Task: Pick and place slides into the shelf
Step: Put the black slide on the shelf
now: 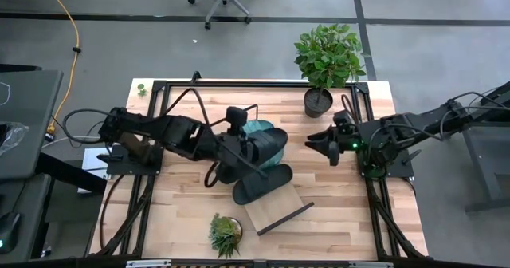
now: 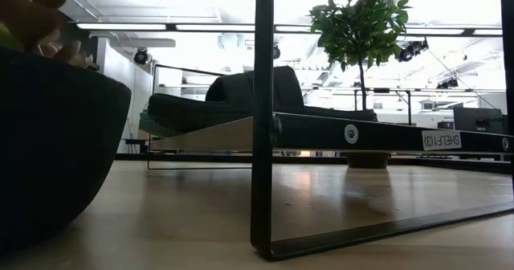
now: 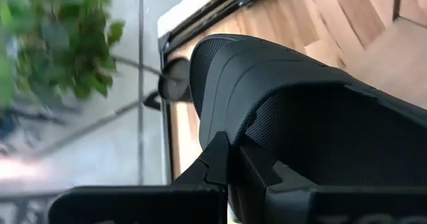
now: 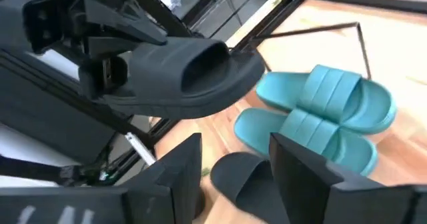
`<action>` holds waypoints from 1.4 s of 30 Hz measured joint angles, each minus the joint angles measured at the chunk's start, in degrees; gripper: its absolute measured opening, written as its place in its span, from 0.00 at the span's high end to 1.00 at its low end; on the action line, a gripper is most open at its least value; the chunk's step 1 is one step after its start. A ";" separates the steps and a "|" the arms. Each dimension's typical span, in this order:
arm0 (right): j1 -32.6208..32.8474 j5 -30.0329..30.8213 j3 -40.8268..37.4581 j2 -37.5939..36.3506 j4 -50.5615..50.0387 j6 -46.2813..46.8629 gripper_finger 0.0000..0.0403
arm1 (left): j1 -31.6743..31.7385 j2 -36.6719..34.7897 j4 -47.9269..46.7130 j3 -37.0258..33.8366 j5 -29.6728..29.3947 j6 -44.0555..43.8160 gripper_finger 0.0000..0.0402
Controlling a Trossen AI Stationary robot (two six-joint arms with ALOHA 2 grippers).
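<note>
My left gripper [image 1: 237, 147] is shut on a black slide [image 4: 187, 71] and holds it in the air over the middle of the table. Below it, two teal slides [image 4: 320, 111] lie side by side, soles down, and a second black slide [image 1: 263, 182] lies next to them. They rest on the slanted light-wood shelf [image 1: 275, 208], whose front edge shows in the low view [image 2: 361, 133]. My right gripper [image 1: 328, 147] hangs open and empty toward the table's right side, pointing at the slides. My left gripper has the black slide pinched between its two fingers at the end nearest the arm [image 4: 143, 77]. The fingers come from the table's left, slanting slightly downward. The slide is lifted clear, about level, and sticks out toward the table's right, its strap opening [image 4: 200, 61] facing my right gripper.
A tall potted plant [image 1: 327, 61] stands at the far right of the table. A small plant in a dark pot [image 1: 225, 232] stands at the near edge, and its pot looms large in the low view [image 2: 48, 141]. Black frame rails [image 1: 159, 88] run along the table's sides.
</note>
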 joint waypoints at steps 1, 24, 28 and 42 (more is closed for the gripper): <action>0.00 -0.48 0.00 -0.26 -0.30 0.86 0.59 | -0.53 0.00 0.76 0.00 -0.36 1.99 1.00; 0.15 -2.42 0.04 0.17 0.51 9.26 0.56 | -6.95 6.89 14.30 0.08 -13.77 24.05 1.00; 0.15 -2.36 0.02 0.16 -0.01 10.93 0.55 | -7.32 7.03 13.89 0.00 -15.96 27.34 1.00; -2.77 -5.56 0.02 0.46 1.85 17.48 0.33 | -7.19 7.02 14.26 0.00 -16.28 35.21 1.00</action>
